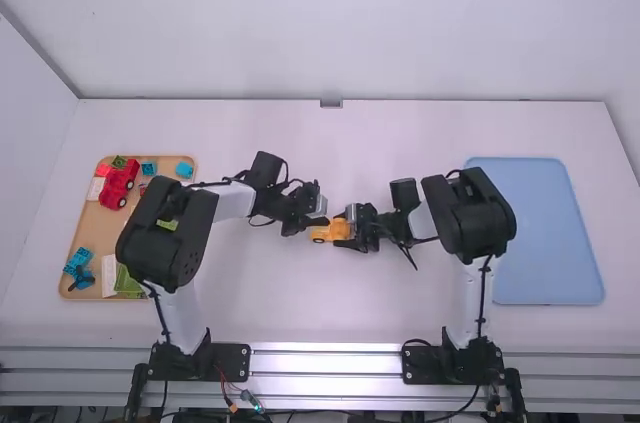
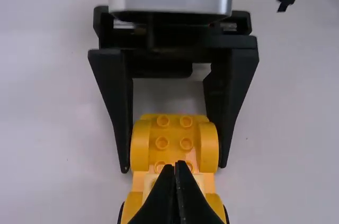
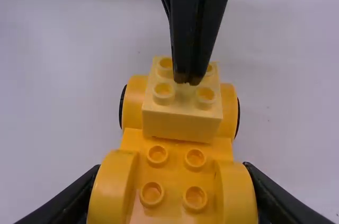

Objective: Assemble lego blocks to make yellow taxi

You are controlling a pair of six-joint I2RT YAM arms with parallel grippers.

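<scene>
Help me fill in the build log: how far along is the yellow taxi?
Partly built, I'd judge. A pale yellow square plastic block already sits on one end of the orange-yellow wheeled plastic base. The right gripper holds that base by its rounded sides; the left gripper, fingers together, is at the block's studs. Left: perhaps pressing the block firm, and whatever goes on the base's bare studs, if anything.

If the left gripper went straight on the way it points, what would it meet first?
Most likely the pale yellow block; the left gripper has its shut tips over the block's top, perhaps already touching.
</scene>
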